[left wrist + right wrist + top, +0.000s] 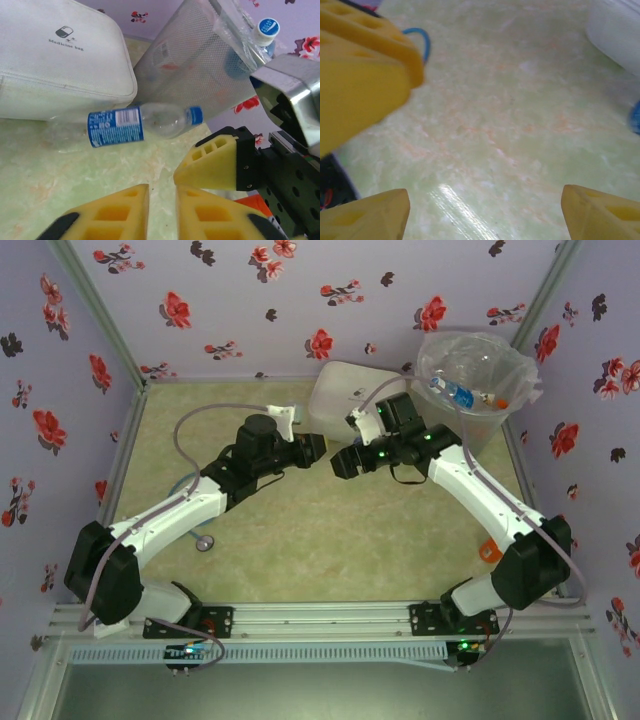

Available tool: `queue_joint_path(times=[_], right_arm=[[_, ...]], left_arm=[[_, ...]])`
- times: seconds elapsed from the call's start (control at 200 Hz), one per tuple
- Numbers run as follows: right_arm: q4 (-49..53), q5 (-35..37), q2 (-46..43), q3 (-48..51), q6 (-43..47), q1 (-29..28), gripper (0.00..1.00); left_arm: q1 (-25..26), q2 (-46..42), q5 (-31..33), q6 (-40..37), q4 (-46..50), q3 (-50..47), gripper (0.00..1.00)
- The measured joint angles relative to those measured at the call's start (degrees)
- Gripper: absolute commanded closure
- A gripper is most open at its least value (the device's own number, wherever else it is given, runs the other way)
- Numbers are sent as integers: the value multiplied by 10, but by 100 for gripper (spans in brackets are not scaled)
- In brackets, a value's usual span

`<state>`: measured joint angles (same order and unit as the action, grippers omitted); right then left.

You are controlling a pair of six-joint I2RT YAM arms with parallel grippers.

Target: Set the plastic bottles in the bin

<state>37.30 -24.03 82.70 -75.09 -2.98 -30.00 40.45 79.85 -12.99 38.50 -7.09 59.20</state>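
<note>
A clear plastic bottle (140, 122) with a blue label and blue cap lies on its side on the table, against the white bag and the foot of the bin (200, 60). My left gripper (162, 212) is well above the table, slightly open with nothing in it. My right gripper (485, 215) is open over bare table, fingers wide apart, and one of its yellow fingers (215, 160) shows beside my left one. From above, the two grippers, left (312, 448) and right (345, 462), nearly meet in front of the bag. The bin (500, 415) holds a bottle (455, 392).
A white "Medicine bag" box (345, 390) stands at the back, left of the bin. An orange item (489, 551) lies near the right wall. A small grey round thing (203, 543) lies by the left arm. A blue loop (422, 40) shows on the table.
</note>
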Motion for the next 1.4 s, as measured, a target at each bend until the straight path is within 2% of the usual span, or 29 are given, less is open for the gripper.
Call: queue_joint_path(times=[0.16,0.295,0.44,0.57,0.665,0.815,0.935,1.175,1.4], right_arm=[[-15,59,-80,75,-64,44,22],[-27,143,-157,129,-172,74,22],[-118,190,-250,273,-336,77,27],[-183,217,-296,398,-479,77,25],[-214,229,-290,424,-557,77,21],[-260,255,-268,424,-662,77,24],[-263,286,-238,421,-730,77,22],[-244,322,-170,390,-783,77,16],[-273,331,-80,381,-805,85,10]], left_arm=[[0,3,40,-24,24,-2,44],[0,44,59,-45,37,9,31],[2,102,65,-33,42,20,25],[10,134,71,-22,37,22,24],[20,162,75,-16,26,33,23],[31,211,81,-10,9,60,19],[35,254,88,-12,8,94,19],[42,313,100,-16,19,152,19],[72,325,101,10,0,108,21]])
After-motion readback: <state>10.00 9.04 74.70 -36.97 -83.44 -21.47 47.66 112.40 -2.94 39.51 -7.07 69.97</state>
